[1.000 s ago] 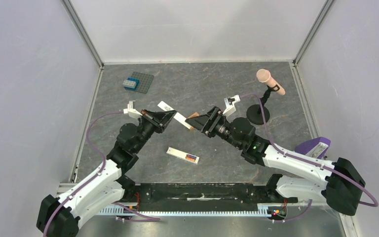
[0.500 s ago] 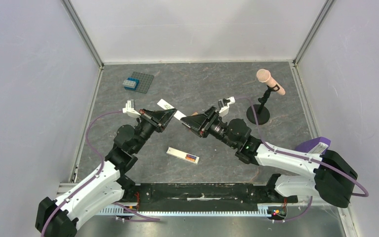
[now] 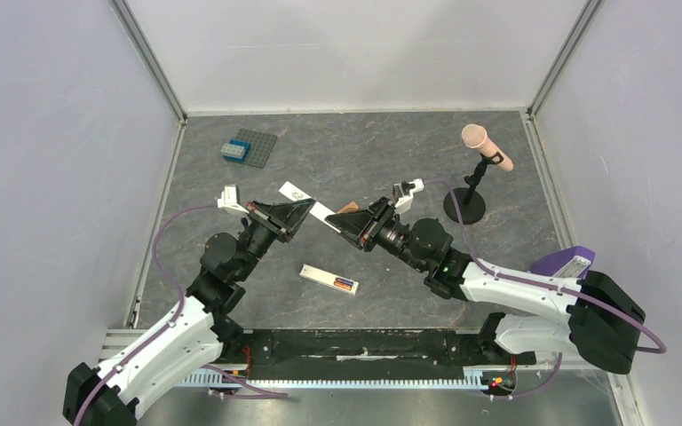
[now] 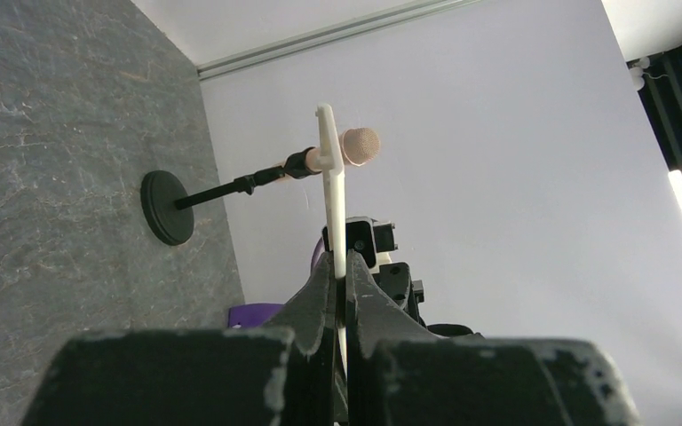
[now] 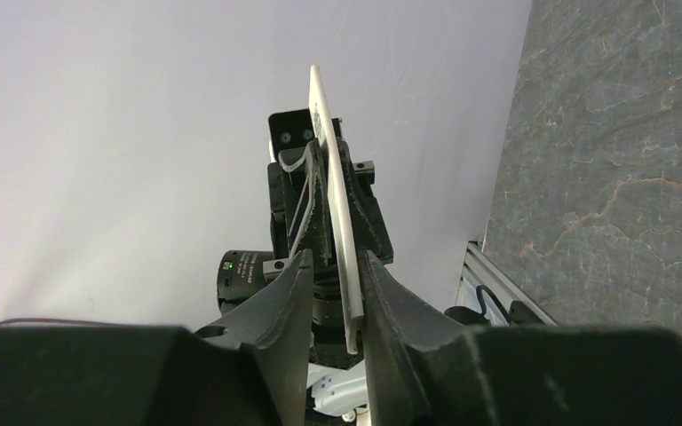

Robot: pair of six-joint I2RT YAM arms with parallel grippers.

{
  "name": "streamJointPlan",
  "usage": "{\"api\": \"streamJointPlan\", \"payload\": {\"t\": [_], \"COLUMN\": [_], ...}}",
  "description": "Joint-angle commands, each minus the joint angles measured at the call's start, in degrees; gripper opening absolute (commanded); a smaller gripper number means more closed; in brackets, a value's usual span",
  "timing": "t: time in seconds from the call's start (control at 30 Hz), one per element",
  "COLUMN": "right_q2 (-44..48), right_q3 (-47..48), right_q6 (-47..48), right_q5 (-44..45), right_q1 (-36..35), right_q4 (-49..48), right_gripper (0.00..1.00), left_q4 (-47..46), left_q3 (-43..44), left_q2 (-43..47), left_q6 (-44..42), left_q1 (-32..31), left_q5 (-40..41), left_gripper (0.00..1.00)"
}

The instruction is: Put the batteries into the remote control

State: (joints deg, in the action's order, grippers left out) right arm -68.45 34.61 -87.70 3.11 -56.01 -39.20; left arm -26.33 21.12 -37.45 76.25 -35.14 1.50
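The remote control point(image 3: 324, 276), a cream-white bar, lies flat on the table near the front. At its right end sit an orange-red and a dark blue patch, the batteries point(image 3: 346, 285), apparently in its recess. My left gripper point(image 3: 305, 209) point(image 4: 346, 271) is shut on a thin white strip point(image 3: 295, 190) point(image 4: 333, 195) with a printed label, held above the table. My right gripper point(image 3: 344, 222) point(image 5: 336, 262) surrounds the strip's point(image 5: 330, 177) other end. Its jaws stand narrow, the strip against one finger with a gap on the other side.
A grey studded plate point(image 3: 256, 142) with a blue brick point(image 3: 233, 150) lies at the back left. A pink-headed microphone point(image 3: 487, 146) on a black round base point(image 3: 463, 206) stands at the back right. A purple object point(image 3: 568, 262) sits by the right arm. Walls enclose three sides.
My right gripper has moved left onto the strip's free end and its jaws have narrowed around it. The left gripper kept its hold and shifted slightly.
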Motion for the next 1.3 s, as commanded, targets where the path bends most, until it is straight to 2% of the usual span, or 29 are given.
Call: {"api": "streamJointPlan", "payload": {"t": [0.0,0.17,0.2,0.3,0.33,0.4,0.47,0.6,0.73,0.9,1.03,1.17,1.27], "right_q2": [0.53,0.30,0.62,1.42,2.05,3.70,6.24,11.81,11.35,6.58,3.40,-1.33,-4.27], "right_q3": [1.06,2.83,2.77,2.99,3.09,2.50,-0.16,-6.09,-7.71,-9.93,-10.71,-12.42,-12.10], "right_q6": [-0.30,0.60,0.77,2.78,4.36,7.98,10.62,12.44,15.54,16.63,15.93,12.17,11.21], "right_q5": [2.41,2.85,3.07,2.95,2.92,2.90,2.44,1.32,-4.55,-13.28,-11.76,-12.43,-11.62], "right_q1": [0.02,-0.01,0.03,0.01,0.10,0.90,2.17,4.14,4.15,2.58,0.31,-0.53,-1.24], "right_q4": [-2.34,1.13,1.85,6.52,9.27,15.45,19.68,25.47,26.79,21.63,17.48,8.93,7.03], "right_gripper": [0.23,0.00,0.00,0.00,0.00,0.00,0.00,0.00,0.00,0.00,0.00,0.00,0.00], "left_q4": [-0.99,-1.24,-1.25,1.88,5.84,14.50,25.04,45.72,56.88,59.27,58.56,55.61,53.44], "left_q3": [-1.17,-1.33,-1.43,-1.17,-0.14,1.88,3.76,6.52,8.39,8.57,5.95,1.48,-1.61], "left_q2": [0.15,-0.32,-0.19,0.35,0.48,0.82,1.78,5.53,9.24,8.33,6.57,6.85,7.76], "left_q6": [-1.02,-1.17,-1.25,-2.79,-4.77,-9.37,-12.94,-18.01,-20.17,-21.30,-19.38,-16.91,-15.05], "left_q1": [-0.19,-0.20,-0.20,-0.20,-0.21,-0.25,-0.20,-0.16,-0.12,-0.12,-0.13,-0.18,-0.11], "left_q5": [1.27,0.59,0.34,-1.11,-2.76,-5.18,-5.51,0.04,7.02,8.63,8.41,7.96,7.71], "left_gripper": [0.02,0.02,0.07,0.44,0.52,0.56,0.57,0.58,0.59,0.60,0.61,0.61,0.61]}}
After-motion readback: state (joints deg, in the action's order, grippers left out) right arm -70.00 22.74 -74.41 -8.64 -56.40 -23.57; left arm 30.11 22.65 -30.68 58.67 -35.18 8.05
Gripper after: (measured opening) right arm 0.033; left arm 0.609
